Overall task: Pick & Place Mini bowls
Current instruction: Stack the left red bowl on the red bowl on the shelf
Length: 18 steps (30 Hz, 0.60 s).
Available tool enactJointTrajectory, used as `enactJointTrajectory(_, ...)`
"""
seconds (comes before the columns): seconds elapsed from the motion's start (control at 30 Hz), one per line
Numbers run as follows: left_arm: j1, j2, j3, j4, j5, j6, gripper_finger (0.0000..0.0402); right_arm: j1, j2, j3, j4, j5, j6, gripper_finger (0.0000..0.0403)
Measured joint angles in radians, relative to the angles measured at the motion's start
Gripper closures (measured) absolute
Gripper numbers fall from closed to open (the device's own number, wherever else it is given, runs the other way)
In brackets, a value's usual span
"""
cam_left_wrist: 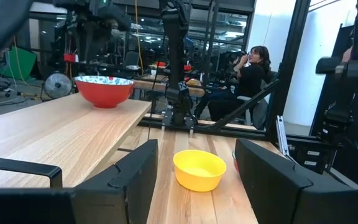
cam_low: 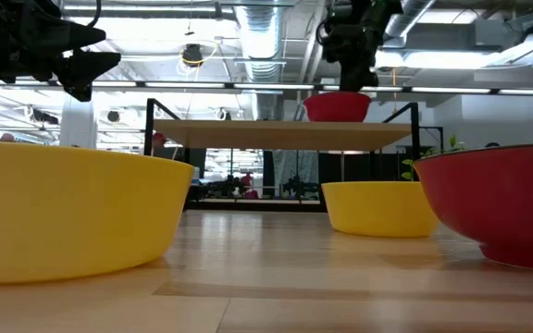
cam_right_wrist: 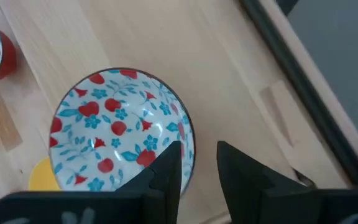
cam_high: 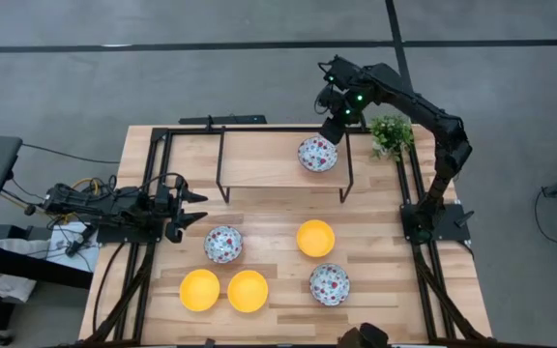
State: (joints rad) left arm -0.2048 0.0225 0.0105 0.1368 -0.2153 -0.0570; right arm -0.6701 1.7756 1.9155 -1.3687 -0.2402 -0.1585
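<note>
From where I stand, everything can be placed by the raised wooden shelf (cam_high: 280, 159) at the far side of the bench (cam_high: 375, 280).

Off to the left of the shelf and a little nearer than it, the left tool (cam_high: 193, 210) hangs at the bench's left edge, its fingers spread wide with nothing between them, pointing across the boards.

In front of the shelf, on the bench top, lie five of the mini bowls. Farthest left and nearest the front edge is a yellow bowl (cam_high: 199, 290), with a second yellow bowl (cam_high: 248, 291) just beside it on its right, the two almost touching. Behind that pair, closer to the shelf, sits a floral bowl (cam_high: 223, 244). Further right, under the shelf's right half but out on the open boards, is the third yellow bowl (cam_high: 315, 238), and nearer the front from it, another floral bowl (cam_high: 329, 284).

On the shelf itself, toward its right end, rests the sixth bowl (cam_right_wrist: 120, 127), white inside with red and blue flowers, red outside. The right tool (cam_right_wrist: 197, 165) is over the rim of this bowl: one finger reaches inside the rim, the other is outside it, parted, and I cannot tell whether they press the rim.

Right of the shelf, at the bench's back corner, stands a small green plant (cam_high: 391, 133).
</note>
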Motion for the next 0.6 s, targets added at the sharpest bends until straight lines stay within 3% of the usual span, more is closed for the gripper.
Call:
enactJointTrajectory(0.37,0.000,0.000,0.000,0.000,0.000,0.000,0.0188,0.011,-0.002,0.209,-0.178,0.011,0.000,0.0310)
enactJointTrajectory(0.6,0.000,0.000,0.000,0.000,0.001,0.000,0.0188,0.023,-0.055,0.227,-0.195,0.011,-0.008,0.0310)
